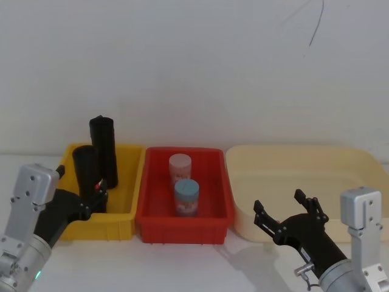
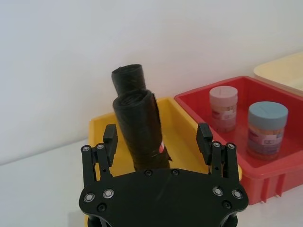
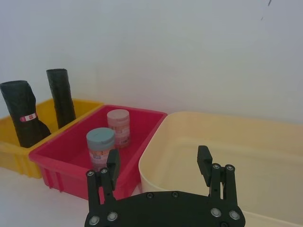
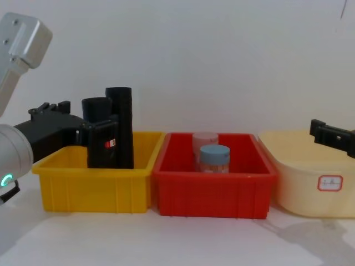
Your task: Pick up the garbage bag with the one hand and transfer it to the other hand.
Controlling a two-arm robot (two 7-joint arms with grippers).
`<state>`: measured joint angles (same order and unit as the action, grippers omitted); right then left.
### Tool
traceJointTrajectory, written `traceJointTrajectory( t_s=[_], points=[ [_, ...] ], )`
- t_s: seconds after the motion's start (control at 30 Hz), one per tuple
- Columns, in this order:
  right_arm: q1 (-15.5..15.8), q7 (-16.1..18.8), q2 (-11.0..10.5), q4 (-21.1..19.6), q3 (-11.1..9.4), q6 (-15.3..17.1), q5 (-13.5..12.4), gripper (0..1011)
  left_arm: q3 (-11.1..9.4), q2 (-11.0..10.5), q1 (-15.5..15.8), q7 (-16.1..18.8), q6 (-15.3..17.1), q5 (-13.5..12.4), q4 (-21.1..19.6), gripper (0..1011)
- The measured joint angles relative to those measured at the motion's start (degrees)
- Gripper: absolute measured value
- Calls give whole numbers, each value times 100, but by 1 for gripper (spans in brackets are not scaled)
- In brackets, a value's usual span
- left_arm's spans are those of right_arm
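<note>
Currently the left gripper [image 2: 157,136] is hanging wide open at the bag [image 2: 137,120], with one finger on either side of it and neither pressing in. Whether they are touching it yet is hard to judge. The bag is standing slightly tilted in the yellow bin [image 1: 118,225], just in front of the other roll [image 1: 102,146]. The right gripper [image 3: 158,156] is hovering, jaws apart, near the cream tub's [image 3: 227,116] front. The bag is looking light, fairly firm yet squashable, with slick film. Gripping it mid-body, near the sticker [image 2: 161,147], is probably leaving the top free for the handover.
</note>
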<state>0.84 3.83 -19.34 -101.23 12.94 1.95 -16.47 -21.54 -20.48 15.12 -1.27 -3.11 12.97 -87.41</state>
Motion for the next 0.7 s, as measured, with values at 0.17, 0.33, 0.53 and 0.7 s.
traceJointTrajectory(
  t_s=[0.17,0.33,0.53,0.7],
  points=[
    [0,0,0,0,0,0,0,1001,79,48,51,-47,0,83,124,1001],
    [0,0,0,0,0,0,0,1001,140,104,132,-118,18,160,278,1002],
    [0,0,0,0,0,0,0,1001,175,177,247,-208,40,221,462,1002],
    [0,0,0,0,0,0,0,1001,181,239,353,-292,47,252,615,1002]
  ],
)
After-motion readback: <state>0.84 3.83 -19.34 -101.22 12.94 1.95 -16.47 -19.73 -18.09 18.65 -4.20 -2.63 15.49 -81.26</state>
